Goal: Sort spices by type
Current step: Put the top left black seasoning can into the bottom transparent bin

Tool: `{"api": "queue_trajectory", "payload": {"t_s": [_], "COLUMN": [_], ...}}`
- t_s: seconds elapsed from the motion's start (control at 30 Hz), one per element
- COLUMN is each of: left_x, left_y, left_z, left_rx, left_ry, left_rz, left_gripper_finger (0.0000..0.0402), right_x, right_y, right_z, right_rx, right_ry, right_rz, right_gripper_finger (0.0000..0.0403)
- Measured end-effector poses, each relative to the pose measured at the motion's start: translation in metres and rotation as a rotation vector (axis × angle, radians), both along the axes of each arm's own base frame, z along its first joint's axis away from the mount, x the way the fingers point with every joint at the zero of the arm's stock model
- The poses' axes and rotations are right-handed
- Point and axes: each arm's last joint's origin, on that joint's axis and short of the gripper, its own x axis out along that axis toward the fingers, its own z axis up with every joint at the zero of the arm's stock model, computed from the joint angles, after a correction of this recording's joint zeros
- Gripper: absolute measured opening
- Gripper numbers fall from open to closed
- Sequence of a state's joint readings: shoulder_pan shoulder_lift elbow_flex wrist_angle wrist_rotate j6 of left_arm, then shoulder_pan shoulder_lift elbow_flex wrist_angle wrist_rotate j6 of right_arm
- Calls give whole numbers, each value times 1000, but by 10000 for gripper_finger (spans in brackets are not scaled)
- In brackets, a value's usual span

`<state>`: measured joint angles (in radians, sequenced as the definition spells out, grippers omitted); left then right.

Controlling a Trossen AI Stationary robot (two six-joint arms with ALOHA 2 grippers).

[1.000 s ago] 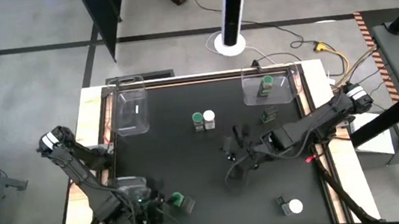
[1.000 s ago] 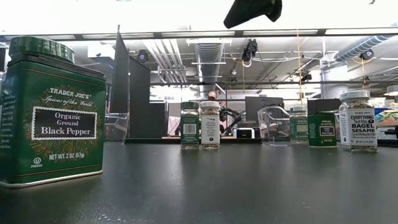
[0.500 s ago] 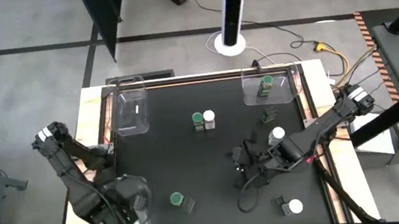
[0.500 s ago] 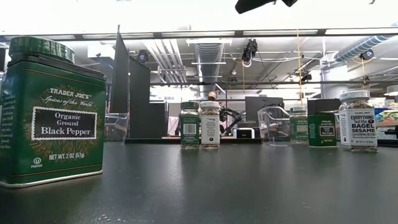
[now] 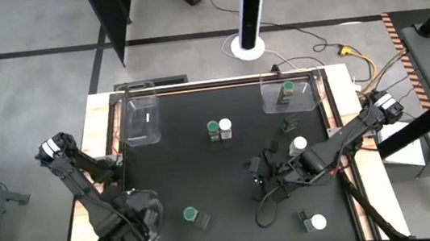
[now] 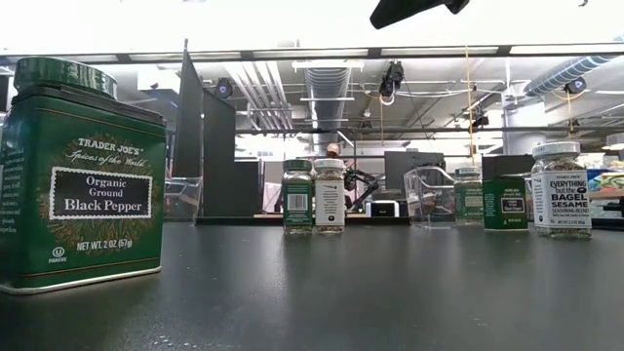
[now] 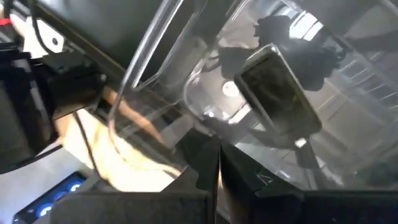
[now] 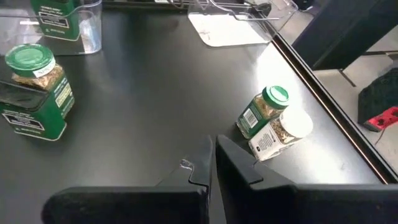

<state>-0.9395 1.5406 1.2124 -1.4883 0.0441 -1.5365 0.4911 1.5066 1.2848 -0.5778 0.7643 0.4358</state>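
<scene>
The spices stand apart on the black table. A green-lidded jar (image 5: pixel 213 129) and a white-lidded jar (image 5: pixel 225 126) stand side by side mid-table. A green tin (image 5: pixel 191 215) stands near the front, and a green-lidded jar (image 5: pixel 287 90) stands in the far right clear tray (image 5: pixel 310 97). More spices stand at the right (image 5: pixel 288 124), (image 5: pixel 300 143), (image 5: pixel 316 222). My left gripper (image 5: pixel 136 229) is shut and points down over the near left clear tray (image 7: pixel 186 93). My right gripper (image 8: pixel 212 149) hangs shut and holds nothing, right of the centre pair (image 8: pixel 273 118).
A second clear tray (image 5: pixel 141 117) with a white label stands at the far left corner. The low view has the Black Pepper tin (image 6: pixel 78 175) large at the left and a dark part of an arm (image 6: pixel 419 10) overhead. Bare black table lies between the centre pair and the front tin.
My left gripper has gone from beside the front green tin toward the table's left edge, over the near left tray. It has rolled and tipped to point down. The tin stays where it stood. My right gripper has drifted a little toward the near edge.
</scene>
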Motion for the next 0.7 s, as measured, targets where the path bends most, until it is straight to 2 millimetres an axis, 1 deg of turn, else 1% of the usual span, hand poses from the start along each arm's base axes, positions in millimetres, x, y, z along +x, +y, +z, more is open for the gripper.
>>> {"api": "queue_trajectory", "payload": {"t_s": [0.27, 0.47, 0.7], "left_x": [1, 0, 5], "left_y": [-1, 0, -7], "left_z": [-24, -31, -35], "left_rx": [-35, -40, -123], "left_ry": [-28, -31, -82], "left_rz": [12, 21, 17], "left_gripper_finger": [0, 0, 0], "right_x": [-1, -1, -1], "right_y": [0, 0, -1], "right_z": [-4, -5, -5], "right_rx": [-2, -2, -3], "right_ry": [6, 8, 10], "right_rz": [-1, -1, -1], "right_gripper_finger": [13, 13, 13]}}
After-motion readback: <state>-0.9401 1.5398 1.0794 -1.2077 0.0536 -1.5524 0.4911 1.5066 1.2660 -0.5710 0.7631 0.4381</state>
